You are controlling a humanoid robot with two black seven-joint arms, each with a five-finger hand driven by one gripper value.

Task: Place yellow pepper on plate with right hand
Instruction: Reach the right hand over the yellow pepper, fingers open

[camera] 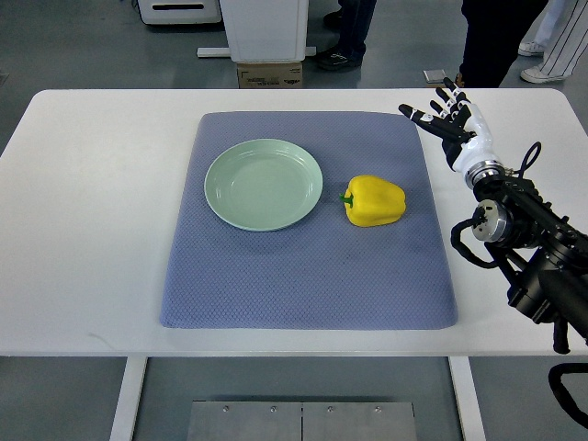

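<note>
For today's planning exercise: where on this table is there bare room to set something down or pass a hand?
The mat is bare in front of the plate and pepper, and the white table is bare left of the mat. It is tight between plate and pepper, and at the right edge, where the open right robot hand hovers.

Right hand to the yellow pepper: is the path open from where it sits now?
Probably yes. The right hand is open, off the mat's far right corner, and only bare mat lies between it and the yellow pepper.
</note>
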